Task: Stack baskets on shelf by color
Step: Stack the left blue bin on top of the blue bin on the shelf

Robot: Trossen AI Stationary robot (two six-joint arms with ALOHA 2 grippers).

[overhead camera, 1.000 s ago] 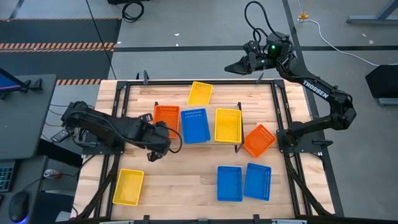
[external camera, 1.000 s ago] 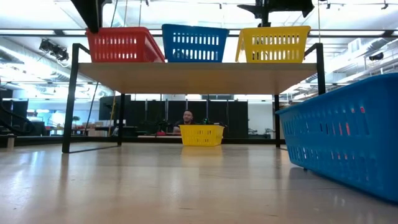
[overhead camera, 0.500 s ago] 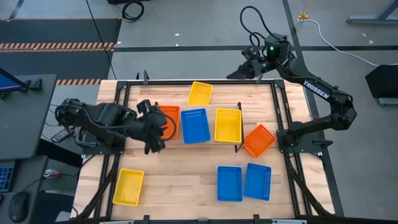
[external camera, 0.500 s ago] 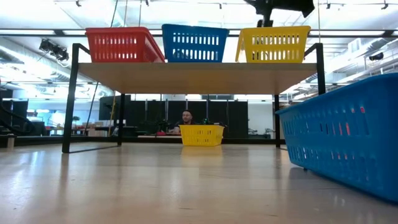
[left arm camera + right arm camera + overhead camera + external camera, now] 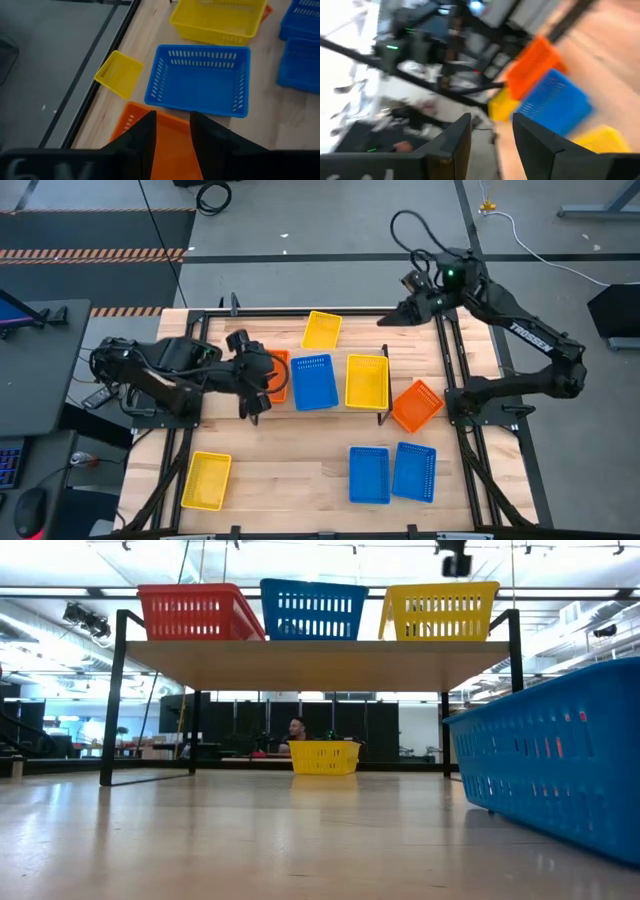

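Three baskets sit side by side on the shelf (image 5: 320,652): an orange basket (image 5: 268,372) at its left end, a blue one (image 5: 313,381) in the middle and a yellow one (image 5: 367,380) at the right. So each colour has its first layer, and the job looks to be between pickups.

The rest lie loose on the tabletop (image 5: 290,480): a small yellow basket (image 5: 322,329) beyond the shelf, another yellow one (image 5: 206,480) at the near left corner, a tilted orange basket (image 5: 417,404) just beside the shelf's right end, and two blue baskets (image 5: 391,472) side by side at the near right.

The left gripper (image 5: 252,375) hangs over the orange basket on the shelf. In its wrist view the two fingers (image 5: 145,137) stand a little apart with orange showing in the gap, and they hold nothing. I can't tell from here whether they touch the basket's wall or float just above it.

The right gripper (image 5: 395,317) is up by the far right edge of the table, fingers spread and bare, near no basket.

My guess is that the next move calls for one arm to fetch a loose basket. The tilted orange one is nearest the right arm, and it would need squaring up before nesting into its match.
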